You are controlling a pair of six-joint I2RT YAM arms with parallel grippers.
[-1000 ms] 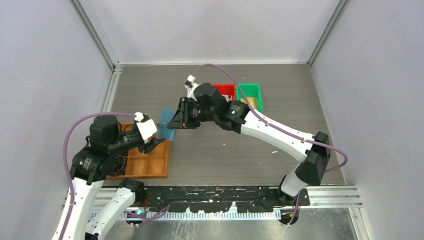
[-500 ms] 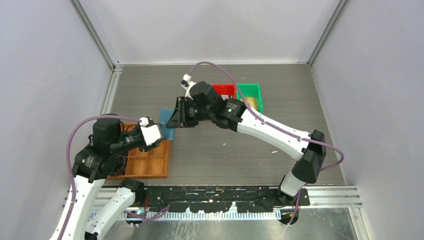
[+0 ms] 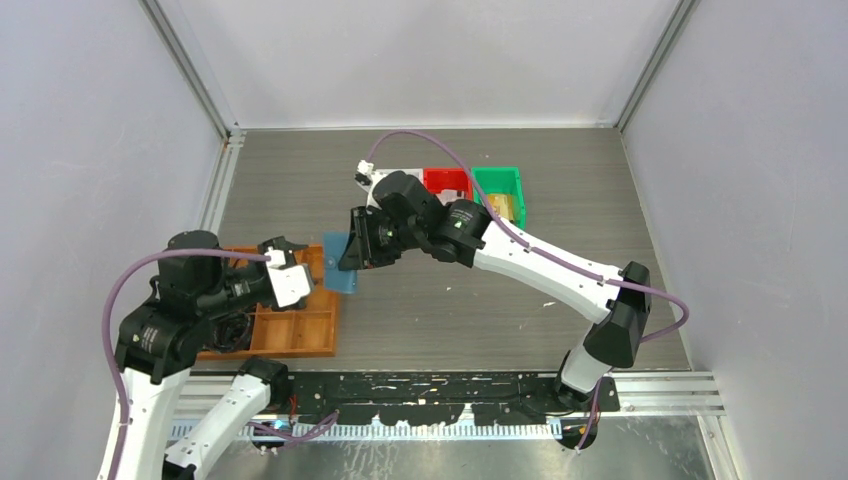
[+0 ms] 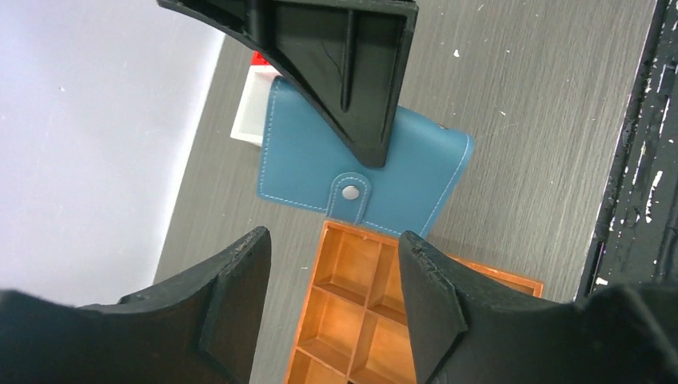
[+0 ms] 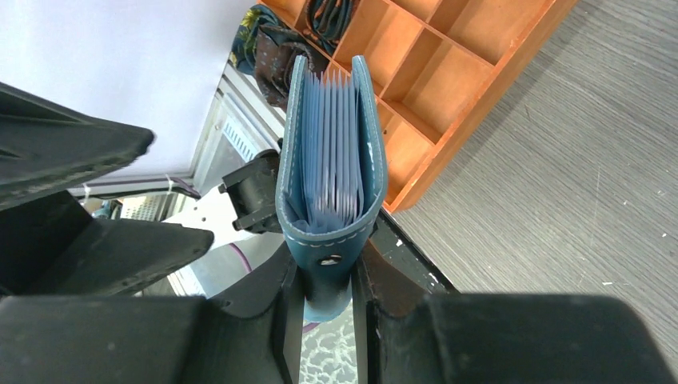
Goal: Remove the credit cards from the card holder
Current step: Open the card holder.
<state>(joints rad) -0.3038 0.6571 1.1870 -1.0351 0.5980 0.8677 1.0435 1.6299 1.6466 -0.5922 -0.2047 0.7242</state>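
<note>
Under everything, got a grey table (image 3: pixel 450 300), bare across most of its middle. Reaching in from the right toward the far right corner of the wooden tray (image 3: pixel 300 330), have the right arm (image 3: pixel 540 265), long and white. Hunched over that tray's left half, have the left arm (image 3: pixel 170 330), purple cable looping off it. Going to use the tray as the anchor for everything else, btw.

Well off to the tray's far right, can see a red bin (image 3: pixel 447 182) and a green bin (image 3: pixel 500 190) side by side.

Just past the tray's far right corner, can spot the card holder (image 5: pixel 332 160), teal-blue, held on edge by the right gripper (image 5: pixel 328 296). Jaws clenched on it at the end with the snap tab (image 5: pixel 326 272), covers gaping a little at the other end.

Above the tray's far edge, have the left gripper (image 4: pixel 332 272) hovering, fingers spread, nothing between them, aimed at the holder but clear of it.

Packed between the holder's covers, can make out a stack of pale blue-grey leaves (image 5: pixel 332 144). Can't tell cards from sleeves, honestly.
</note>
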